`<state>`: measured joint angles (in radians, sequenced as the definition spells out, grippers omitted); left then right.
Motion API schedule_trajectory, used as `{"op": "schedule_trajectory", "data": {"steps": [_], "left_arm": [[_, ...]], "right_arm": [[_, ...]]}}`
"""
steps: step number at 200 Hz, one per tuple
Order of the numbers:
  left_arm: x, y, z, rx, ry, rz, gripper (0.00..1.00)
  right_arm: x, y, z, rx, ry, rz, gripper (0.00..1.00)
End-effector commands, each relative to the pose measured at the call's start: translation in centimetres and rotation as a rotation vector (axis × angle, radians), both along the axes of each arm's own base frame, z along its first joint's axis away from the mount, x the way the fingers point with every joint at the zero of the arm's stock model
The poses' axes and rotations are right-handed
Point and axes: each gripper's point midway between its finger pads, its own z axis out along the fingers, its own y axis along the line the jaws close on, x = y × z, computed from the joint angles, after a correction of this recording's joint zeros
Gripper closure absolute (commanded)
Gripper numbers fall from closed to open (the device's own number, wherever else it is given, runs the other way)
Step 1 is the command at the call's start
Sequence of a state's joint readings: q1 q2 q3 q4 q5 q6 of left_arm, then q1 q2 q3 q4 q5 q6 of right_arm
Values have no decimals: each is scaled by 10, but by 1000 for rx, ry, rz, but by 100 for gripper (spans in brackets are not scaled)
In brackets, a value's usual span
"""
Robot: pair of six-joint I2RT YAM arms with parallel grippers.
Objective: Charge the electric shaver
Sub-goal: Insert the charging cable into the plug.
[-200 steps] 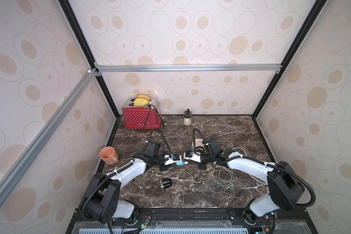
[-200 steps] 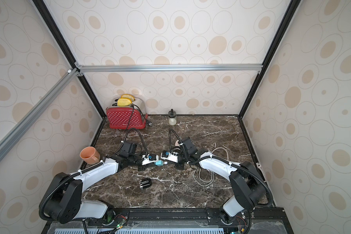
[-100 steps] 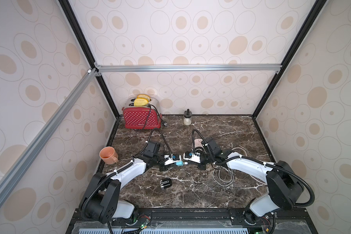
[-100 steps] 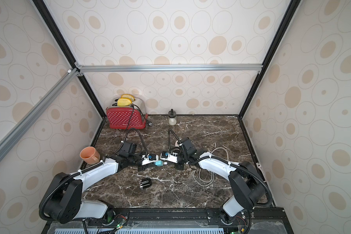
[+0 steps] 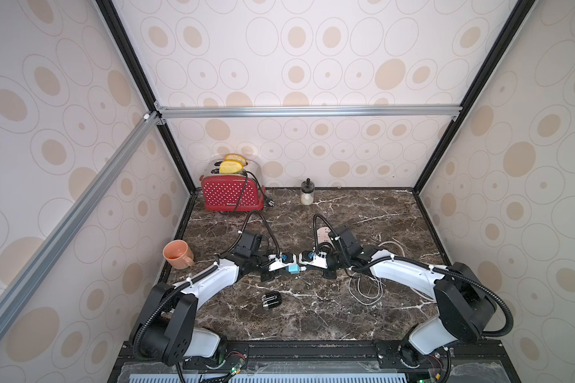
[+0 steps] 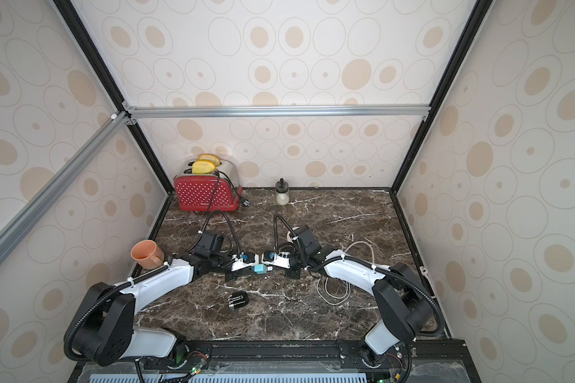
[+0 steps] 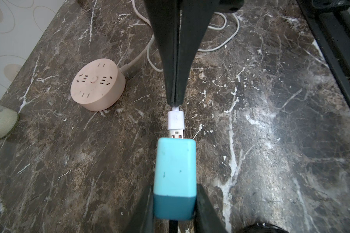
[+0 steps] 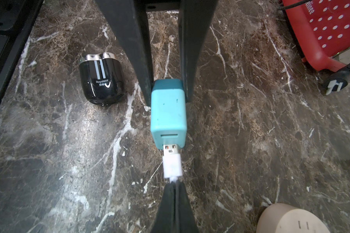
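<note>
Your shaver (image 5: 271, 301) is nearest the front edge, lying on its side on the table (image 5: 312, 318), clear of both grippers. It's a glossy black stub with two pale stripes and silver heads at one end.

Just past it, mid-table, your left gripper (image 7: 175, 188) is clamped on the teal adapter (image 7: 175, 161), one finger on each side. Facing it, your right gripper (image 8: 174, 184) is pinched tight on the white cable (image 7: 210, 49) right behind its USB plug (image 8: 171, 161). The plug's metal tip is up against the adapter's port face, with most of the metal showing.

The pink socket (image 7: 97, 84) sits further back, and the toaster (image 5: 231, 195) is at the far wall.
</note>
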<state>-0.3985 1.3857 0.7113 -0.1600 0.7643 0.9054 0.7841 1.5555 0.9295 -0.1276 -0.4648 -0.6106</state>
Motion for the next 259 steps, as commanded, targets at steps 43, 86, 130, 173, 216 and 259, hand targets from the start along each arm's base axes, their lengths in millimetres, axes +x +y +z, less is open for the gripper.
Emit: {"op": "schedule_trajectory", "data": {"steps": [43,86,130,173,216,259], "left_arm": [[5,-23,43,-177,-76,-49,100],[2,-22,48,-187,-82,-47,100],[4,-25,59,-250,-84,-25,100],[5,-24,56,-224,-86,-32,100],[8,-26,61,-254,-92,-17,100],[10,-25,62,-245,-101,-11,100]], "right_arm": [[-7,27,21,134,-7,91,100],[-1,22,36,243,-51,53,100],[-7,22,47,324,-3,73,100],[1,21,52,323,-11,38,100],[-4,20,59,347,55,42,100],[-3,23,57,337,91,46,100]]}}
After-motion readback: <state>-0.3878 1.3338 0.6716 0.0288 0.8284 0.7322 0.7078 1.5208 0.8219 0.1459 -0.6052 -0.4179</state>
